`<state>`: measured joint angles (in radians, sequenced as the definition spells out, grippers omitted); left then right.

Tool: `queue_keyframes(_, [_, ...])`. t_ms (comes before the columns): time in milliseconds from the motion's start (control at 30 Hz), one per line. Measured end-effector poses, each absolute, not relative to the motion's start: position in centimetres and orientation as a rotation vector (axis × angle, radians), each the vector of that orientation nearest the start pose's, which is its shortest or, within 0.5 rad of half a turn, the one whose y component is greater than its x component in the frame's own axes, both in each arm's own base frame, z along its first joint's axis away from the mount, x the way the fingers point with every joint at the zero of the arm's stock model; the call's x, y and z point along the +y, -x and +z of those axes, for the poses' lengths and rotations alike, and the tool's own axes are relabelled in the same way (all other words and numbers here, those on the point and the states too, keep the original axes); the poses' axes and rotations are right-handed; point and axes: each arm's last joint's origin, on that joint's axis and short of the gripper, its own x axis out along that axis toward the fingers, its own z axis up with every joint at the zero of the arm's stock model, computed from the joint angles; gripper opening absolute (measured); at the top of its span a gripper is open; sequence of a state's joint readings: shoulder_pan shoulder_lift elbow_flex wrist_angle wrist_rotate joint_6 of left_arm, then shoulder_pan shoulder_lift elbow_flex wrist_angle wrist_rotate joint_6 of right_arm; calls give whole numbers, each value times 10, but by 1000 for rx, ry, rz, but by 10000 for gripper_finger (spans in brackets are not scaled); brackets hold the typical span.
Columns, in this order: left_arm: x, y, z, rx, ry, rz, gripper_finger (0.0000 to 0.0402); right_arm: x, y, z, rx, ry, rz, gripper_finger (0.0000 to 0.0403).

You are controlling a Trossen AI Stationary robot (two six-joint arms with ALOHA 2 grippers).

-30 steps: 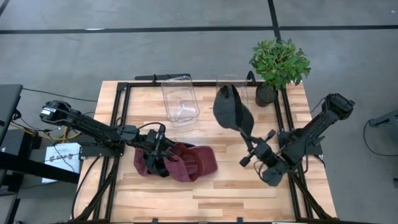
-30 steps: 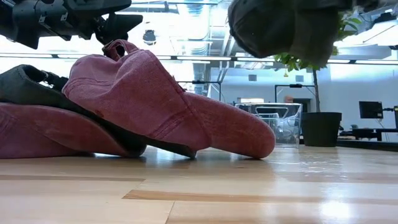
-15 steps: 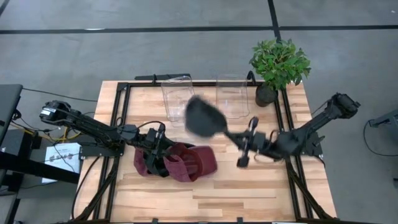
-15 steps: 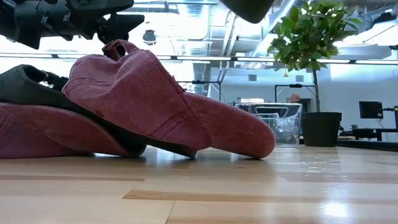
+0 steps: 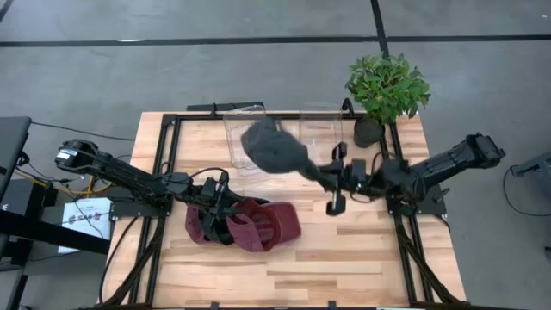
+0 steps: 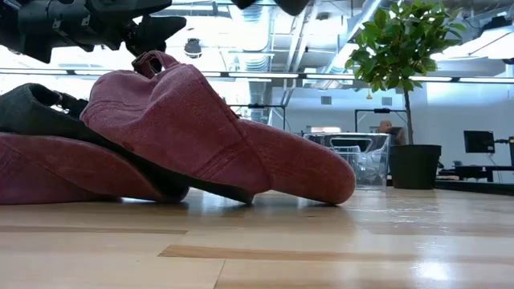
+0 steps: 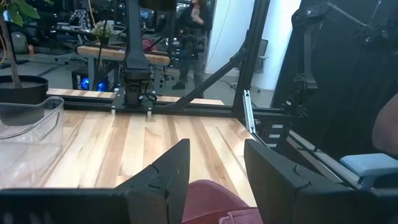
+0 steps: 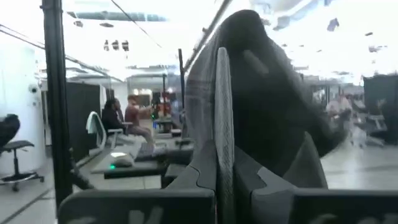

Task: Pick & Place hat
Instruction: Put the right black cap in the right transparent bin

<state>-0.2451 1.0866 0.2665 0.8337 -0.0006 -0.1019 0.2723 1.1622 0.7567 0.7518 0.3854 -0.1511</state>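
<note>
Right tool (image 5: 317, 170) clamped shut, raised mid-table; left tool (image 5: 225, 209) low, fingers parted.

No readable text — none (any view)

Colours of items on the pale, striped wooden table (image 5: 344, 258).
Dark grey hat (image 5: 274, 148) pinched in the black right gripper (image 5: 320, 175), above centre; faded maroon hat (image 5: 263, 226) at 7 o'clock, over a second maroon hat (image 6: 48, 172) and a dark grey-black one (image 6: 36, 112), beneath the black left gripper (image 5: 213, 213). Clear, colourless bins (image 5: 250, 142) at 12 o'clock. Green-leaved plant (image 5: 387, 86) in a black pot (image 5: 368, 131) at 1 o'clock. Black table frame (image 5: 168, 146); grey floor (image 5: 215, 77) with dark lines.
</note>
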Motion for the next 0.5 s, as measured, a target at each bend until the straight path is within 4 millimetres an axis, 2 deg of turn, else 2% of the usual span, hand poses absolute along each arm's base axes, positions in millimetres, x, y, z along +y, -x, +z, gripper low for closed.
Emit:
queue_keyframes(133, [-50, -199, 200, -2, 103, -245, 150, 58, -247, 341, -393, 84, 34, 1])
queue_keyframes(200, [-50, -199, 200, -2, 103, -245, 150, 59, -246, 342, -401, 108, 55, 1])
queue_keyframes(333, [-50, -199, 200, -1, 103, -245, 150, 54, -243, 343, -364, 99, -247, 1])
queue_keyframes(367, [-50, -199, 200, -1, 103, -245, 150, 52, -243, 344, -375, 84, -215, 1])
queue_keyframes(467, [-50, -199, 201, -5, 104, -245, 150, 54, -244, 347, -454, 66, 120, 1])
queue_keyframes(500, [-50, -199, 201, -13, 105, -245, 150, 56, -243, 348, -464, 68, 159, 1])
